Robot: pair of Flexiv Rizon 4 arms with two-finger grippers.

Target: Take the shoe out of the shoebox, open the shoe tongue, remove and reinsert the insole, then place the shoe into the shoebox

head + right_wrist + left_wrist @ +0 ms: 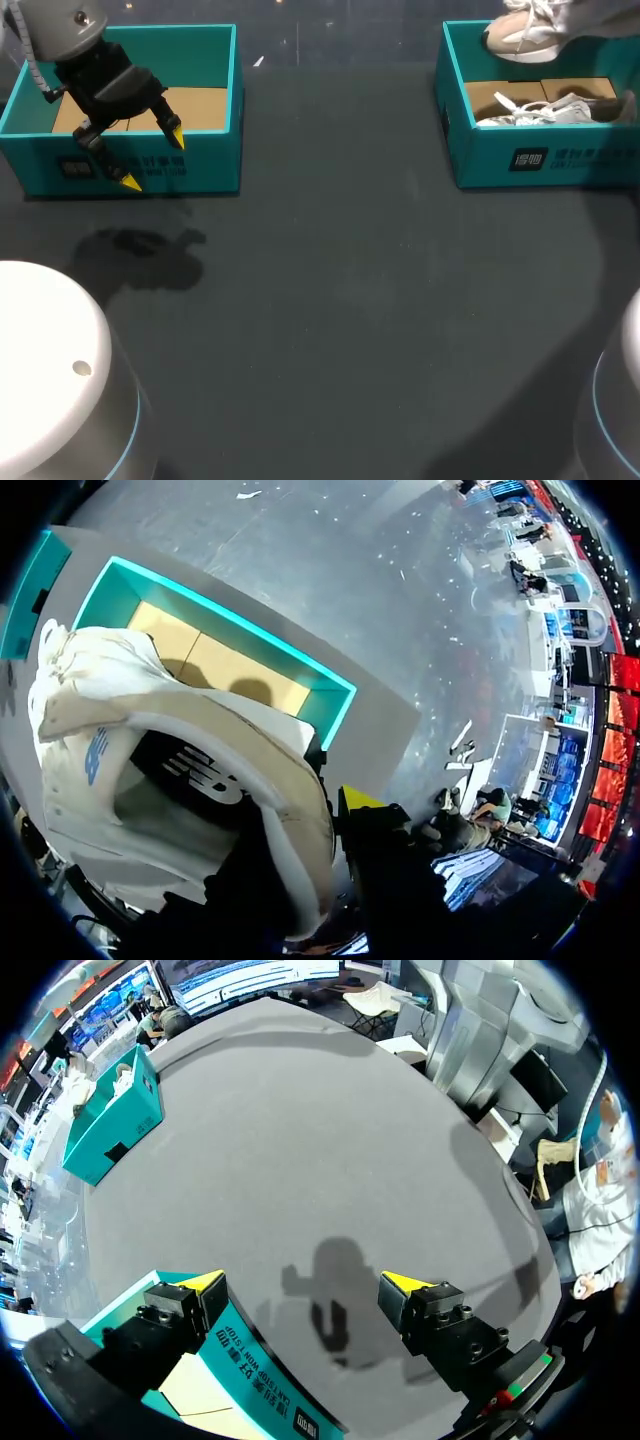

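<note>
Shoe (525, 35): a pale sneaker that I am holding in the air over the far edge of the right shoebox (480, 150), at the far right of the table (350, 300). It is touching neither the box nor the tabletop.

Right gripper (335, 815): I am clamping it on the rim of the shoe's opening. One yellow-tipped finger is pressing on the outside. The other is hidden behind the rim, so the grip is a judgement from how the shoe (120, 720) is hanging. In the right wrist view the teal box (200, 600) is lying beyond the shoe, its cardboard floor showing.

Left gripper (154, 158): I am keeping it spread apart and holding nothing, above the near wall of the left shoebox (200, 170) at the far left. In the left wrist view one fingertip is over that box (250, 1360) and the other over bare table.

White clutter (545, 108): this is lying inside the right box. Whether it is paper or laces, I cannot tell.

Progress, as a judgement: the shoe is looking clear of its box, so the taking-out step is all but done. Opening the tongue, pulling and refitting the insole, and returning the shoe are all remaining.
</note>
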